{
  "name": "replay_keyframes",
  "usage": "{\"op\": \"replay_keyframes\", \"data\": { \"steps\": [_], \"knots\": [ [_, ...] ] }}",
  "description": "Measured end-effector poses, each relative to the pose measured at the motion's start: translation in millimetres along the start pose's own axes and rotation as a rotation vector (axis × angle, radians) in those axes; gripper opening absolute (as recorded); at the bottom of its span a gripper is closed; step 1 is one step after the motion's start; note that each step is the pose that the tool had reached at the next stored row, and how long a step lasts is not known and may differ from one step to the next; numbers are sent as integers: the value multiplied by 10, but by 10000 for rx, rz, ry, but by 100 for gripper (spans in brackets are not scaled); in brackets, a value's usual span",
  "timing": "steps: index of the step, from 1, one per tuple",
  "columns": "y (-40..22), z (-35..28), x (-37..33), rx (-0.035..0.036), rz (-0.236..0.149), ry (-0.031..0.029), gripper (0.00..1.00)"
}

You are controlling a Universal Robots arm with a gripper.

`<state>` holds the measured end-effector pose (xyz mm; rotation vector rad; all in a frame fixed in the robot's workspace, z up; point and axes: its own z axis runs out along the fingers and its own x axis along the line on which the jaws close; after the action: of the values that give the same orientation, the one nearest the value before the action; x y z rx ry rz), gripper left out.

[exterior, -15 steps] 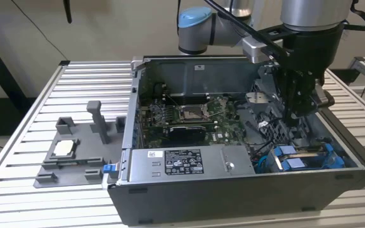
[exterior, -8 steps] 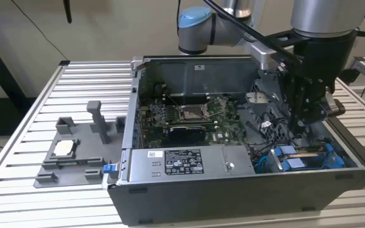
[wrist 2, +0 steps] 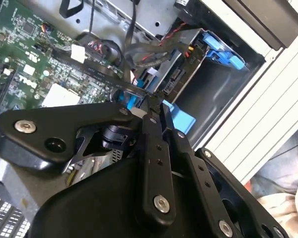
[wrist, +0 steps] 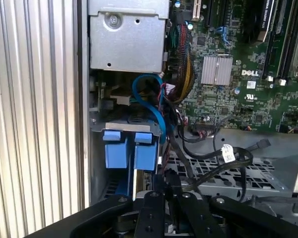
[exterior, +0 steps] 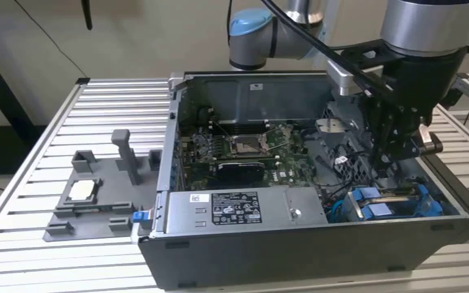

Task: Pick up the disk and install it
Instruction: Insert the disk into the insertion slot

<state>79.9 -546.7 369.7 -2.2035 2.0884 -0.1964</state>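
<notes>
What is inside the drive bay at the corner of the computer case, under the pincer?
The disk stands on edge in the bay, its blue carrier tabs showing. The pincer and cables cover its lower part.

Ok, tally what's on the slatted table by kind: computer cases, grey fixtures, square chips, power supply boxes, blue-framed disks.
open computer case: 1
grey fixture: 1
square silver chip: 1
grey power supply box: 1
blue-framed disk: 1
Total: 5
</notes>
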Motion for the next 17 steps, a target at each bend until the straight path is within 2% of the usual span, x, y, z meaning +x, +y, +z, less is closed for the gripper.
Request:
{"op": "replay_keyframes", "data": {
  "steps": [6, 15, 17],
  "knots": [
    [-88, 30, 68, -405, 1, -70, 16],
    [-249, 95, 160, -942, 16, -256, 16],
    [-286, 113, 179, -1024, 22, -325, 16]
  ]
}}
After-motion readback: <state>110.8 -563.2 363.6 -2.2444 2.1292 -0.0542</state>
